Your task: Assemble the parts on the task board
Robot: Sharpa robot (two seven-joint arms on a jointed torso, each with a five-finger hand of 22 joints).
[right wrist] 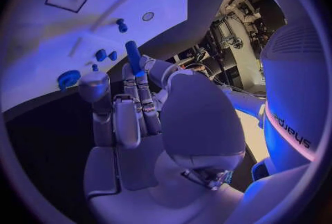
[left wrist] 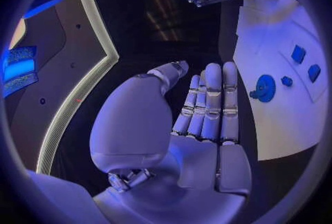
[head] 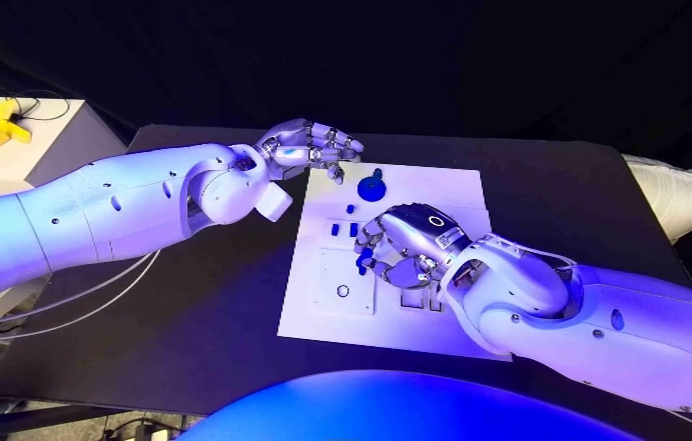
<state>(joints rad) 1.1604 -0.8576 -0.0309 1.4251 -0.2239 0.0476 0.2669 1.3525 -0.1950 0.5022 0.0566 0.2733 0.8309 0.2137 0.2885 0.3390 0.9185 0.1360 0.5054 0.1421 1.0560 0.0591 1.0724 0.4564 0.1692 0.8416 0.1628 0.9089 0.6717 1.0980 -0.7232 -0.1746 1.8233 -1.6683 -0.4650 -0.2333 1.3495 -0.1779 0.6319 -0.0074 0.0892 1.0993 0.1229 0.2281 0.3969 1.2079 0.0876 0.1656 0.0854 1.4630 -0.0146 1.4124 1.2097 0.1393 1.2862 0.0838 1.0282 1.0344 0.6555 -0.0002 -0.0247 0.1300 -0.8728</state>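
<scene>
Your right hand [head: 408, 246] pinches a blue peg [right wrist: 133, 57] over the task board's [head: 433, 186] middle. Your left hand [head: 310, 147], empty with fingers loosely apart, hovers at the board's far left corner. Blue disc part [head: 372, 187] lies near the board's far edge.

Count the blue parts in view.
6: a disc, a small piece beside it, two pegs, a lone peg and a rod in the right robot hand; others may be hidden.

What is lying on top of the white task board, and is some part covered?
On the task board lie a round blue part and small blue pieces. The right hand covers its middle.
</scene>
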